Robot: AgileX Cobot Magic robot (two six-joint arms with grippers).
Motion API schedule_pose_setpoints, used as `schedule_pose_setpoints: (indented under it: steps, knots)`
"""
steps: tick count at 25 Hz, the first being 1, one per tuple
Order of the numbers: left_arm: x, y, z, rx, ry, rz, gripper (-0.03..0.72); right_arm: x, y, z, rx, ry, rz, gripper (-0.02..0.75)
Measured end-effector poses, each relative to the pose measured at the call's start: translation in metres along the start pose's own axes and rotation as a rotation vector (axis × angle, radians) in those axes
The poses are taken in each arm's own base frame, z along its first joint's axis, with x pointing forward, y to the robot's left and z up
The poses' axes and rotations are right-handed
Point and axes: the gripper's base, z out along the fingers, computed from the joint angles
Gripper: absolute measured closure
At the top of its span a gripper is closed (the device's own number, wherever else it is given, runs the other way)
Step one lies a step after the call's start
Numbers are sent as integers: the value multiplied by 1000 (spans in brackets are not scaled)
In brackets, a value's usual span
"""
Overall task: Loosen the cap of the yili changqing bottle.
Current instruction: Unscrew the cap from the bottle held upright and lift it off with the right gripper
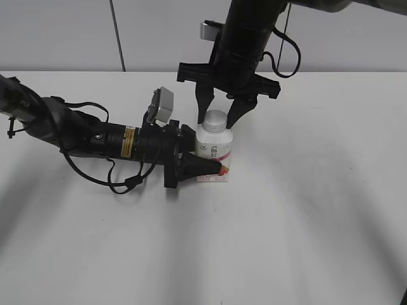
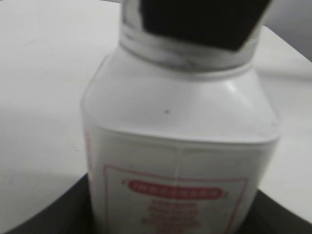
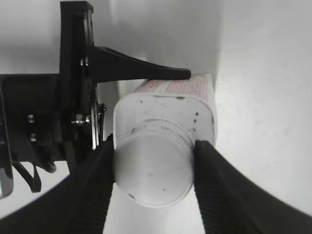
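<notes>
The white yili changqing bottle (image 1: 215, 151) with a pink-red label stands upright on the white table. Its white cap (image 1: 215, 119) is on the neck. My left gripper (image 1: 203, 159) reaches in from the left and is shut on the bottle's body. The bottle (image 2: 180, 146) fills the left wrist view between the dark jaws (image 2: 170, 226). My right gripper (image 1: 221, 113) comes down from above. In the right wrist view its two ribbed fingers (image 3: 155, 187) press on both sides of the cap (image 3: 153, 165), above the bottle's shoulder (image 3: 195, 109).
The white table (image 1: 305, 210) spreads all round the bottle. The left arm's black body and cables (image 1: 95, 140) lie low over the table at the left. One left finger (image 3: 141, 72) shows beside the bottle in the right wrist view.
</notes>
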Motion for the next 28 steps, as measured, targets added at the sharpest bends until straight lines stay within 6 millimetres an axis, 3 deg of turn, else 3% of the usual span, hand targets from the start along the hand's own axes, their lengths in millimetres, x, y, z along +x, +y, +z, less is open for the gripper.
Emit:
schedule_pose_setpoints:
  steps: [8,20,28]
  knots:
    - [0,0,0,0,0,0,288,0,1,0,-11,4,-196,339]
    - [0,-1,0,10,-2,7,302,1,2,0,-44,0,-787,342]
    - [0,-1,0,14,-1,15,303,1,3,0,-49,-8,-1084,342]
